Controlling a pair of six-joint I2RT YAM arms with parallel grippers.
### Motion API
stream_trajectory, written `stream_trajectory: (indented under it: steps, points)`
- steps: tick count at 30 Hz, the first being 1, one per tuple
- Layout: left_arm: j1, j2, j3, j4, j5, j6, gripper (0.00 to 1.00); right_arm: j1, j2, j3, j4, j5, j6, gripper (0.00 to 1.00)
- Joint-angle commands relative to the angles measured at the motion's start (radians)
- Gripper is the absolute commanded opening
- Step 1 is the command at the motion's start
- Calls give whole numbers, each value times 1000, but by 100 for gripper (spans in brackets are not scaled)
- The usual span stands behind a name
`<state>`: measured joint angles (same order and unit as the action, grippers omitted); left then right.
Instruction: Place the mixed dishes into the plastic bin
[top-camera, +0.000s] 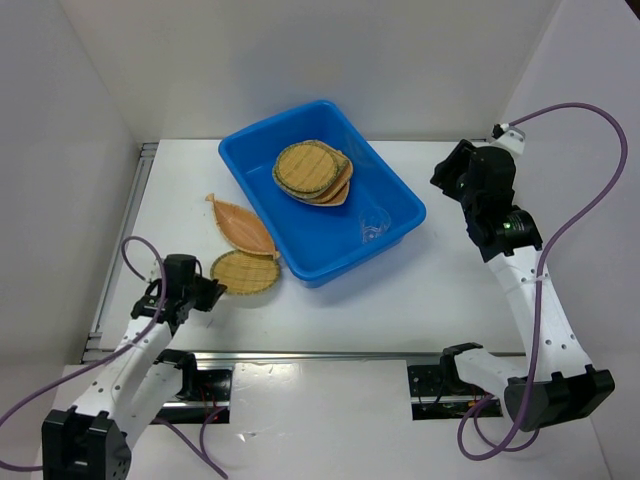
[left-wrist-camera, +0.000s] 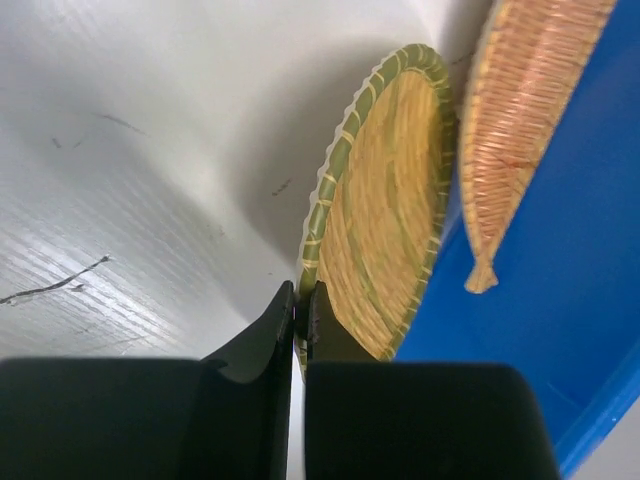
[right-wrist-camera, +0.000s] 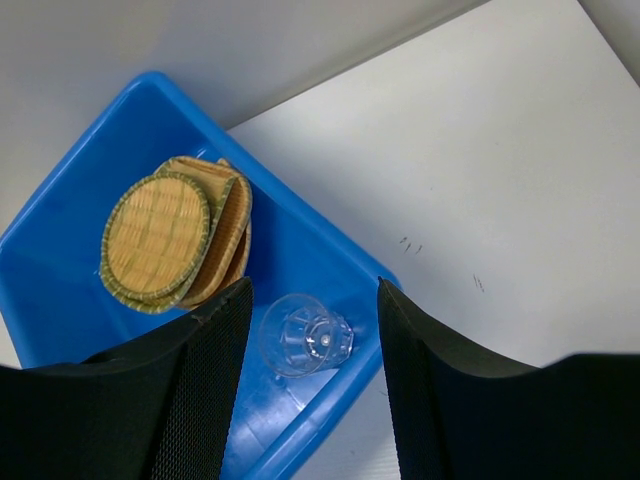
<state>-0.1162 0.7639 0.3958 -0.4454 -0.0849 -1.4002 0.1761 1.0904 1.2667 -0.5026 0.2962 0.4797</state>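
The blue plastic bin (top-camera: 392, 192) stands mid-table. It holds a stack of woven trays (top-camera: 312, 172) with a round one on top, and a clear cup (top-camera: 373, 228) standing upright near the right corner. A leaf-shaped tray (top-camera: 240, 225) and a round green-rimmed tray (top-camera: 245, 271) lie on the table against the bin's left wall. My left gripper (top-camera: 212, 291) is shut on the round tray's rim (left-wrist-camera: 385, 200), its jaws (left-wrist-camera: 301, 310) pinching the near edge. My right gripper (top-camera: 452, 178) is open and empty, raised right of the bin, with the cup (right-wrist-camera: 303, 335) seen between its fingers.
In the left wrist view the leaf-shaped tray (left-wrist-camera: 525, 110) leans on the bin's outer wall (left-wrist-camera: 560, 300). The right wrist view shows the stack (right-wrist-camera: 165, 238) inside the bin (right-wrist-camera: 60, 300). White walls enclose the table at the back and sides.
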Motion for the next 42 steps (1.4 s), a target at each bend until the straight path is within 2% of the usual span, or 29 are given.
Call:
stream_trajectory:
  steps: [1, 11, 24, 28, 33, 37, 42]
  points:
    - [-8, -2, 101, -9, -55, 47, 0, -3, -29, 20, -1, 15, -16, 59]
    - [-8, -2, 342, -122, -122, 142, 0, -3, -38, 20, -1, 15, -16, 59]
    - [-8, -11, 446, -202, -142, 187, 0, -3, -38, 39, 9, 15, -16, 60]
    - [-8, 9, 531, -202, -185, 233, 0, -3, -38, 39, 9, 15, -16, 60]
    - [-8, 75, 739, -202, -262, 338, 0, -3, -47, 39, 9, 15, -16, 60]
    - [-8, 147, 872, -119, -273, 400, 0, -3, -47, 39, 9, 15, -16, 60]
    - [-84, 319, 926, 102, -93, 420, 0, -3, -38, 39, 18, 15, -16, 60]
